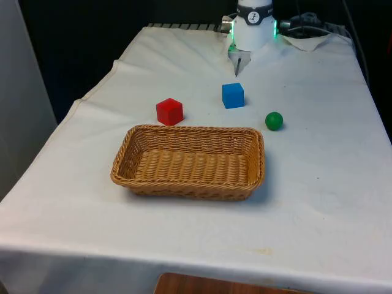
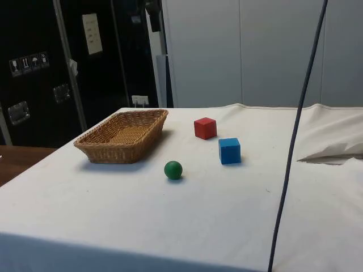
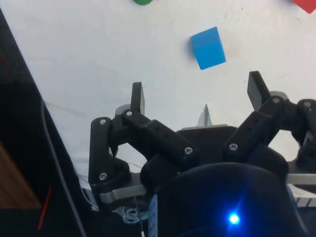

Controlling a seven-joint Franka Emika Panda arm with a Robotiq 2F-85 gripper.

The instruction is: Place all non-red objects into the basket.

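A woven wicker basket (image 1: 184,184) (image 2: 108,152) lies empty in the middle of the table. Behind it stand a red cube (image 1: 169,111) (image 2: 205,128) and a blue cube (image 1: 233,95) (image 2: 229,151), and a green ball (image 1: 274,120) (image 2: 173,170) rests off the basket's corner on the front view's right. My gripper (image 1: 237,64) (image 3: 196,94) hangs above the cloth at the far end, behind the blue cube (image 3: 208,48). Its fingers (image 3: 137,96) are open with nothing between them. The wrist view catches the edges of the green ball (image 3: 142,1) and red cube (image 3: 306,4).
A dark cable (image 2: 295,141) hangs across the side view in front of the table. The cloth is bunched into a fold (image 2: 334,150) near the robot's end. The table's edge (image 1: 79,101) drops off on the front view's left.
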